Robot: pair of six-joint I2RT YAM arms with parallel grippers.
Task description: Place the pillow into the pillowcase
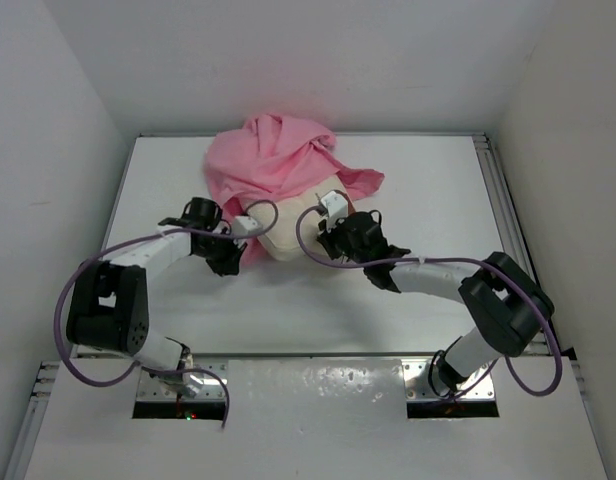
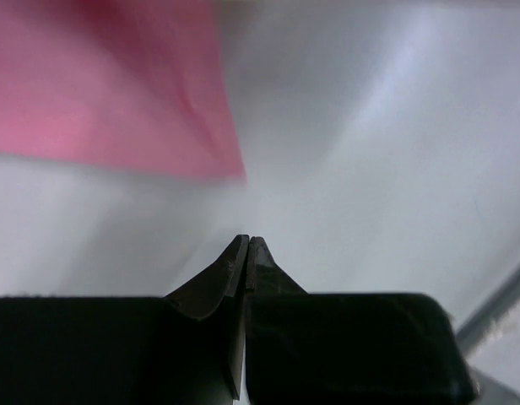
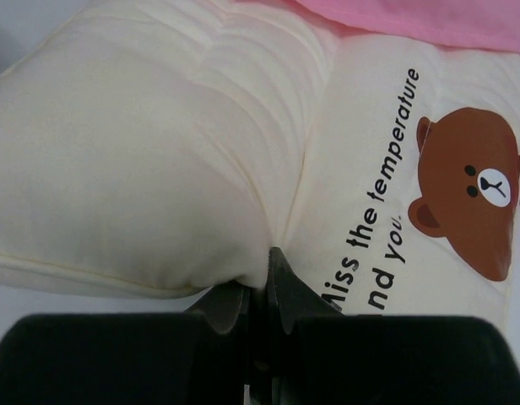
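The pink pillowcase (image 1: 273, 160) lies bunched at the back middle of the table, draped over the far part of the cream pillow (image 1: 288, 240). My right gripper (image 1: 318, 225) is at the pillow's right end. In the right wrist view this gripper (image 3: 268, 263) is shut on a pinched fold of the pillow (image 3: 142, 169), beside the brown bear patch (image 3: 471, 190) and printed words. Pink pillowcase (image 3: 429, 21) shows along the top edge. My left gripper (image 1: 228, 260) sits at the pillow's left side. In its own view it (image 2: 246, 242) is shut with nothing between the jaws, and blurred pink pillowcase (image 2: 91, 84) shows up and to the left.
The white table (image 1: 408, 190) has a raised rim along its left and right sides, and white walls close it in behind and beside. Purple cables loop from both arms over the near part of the table.
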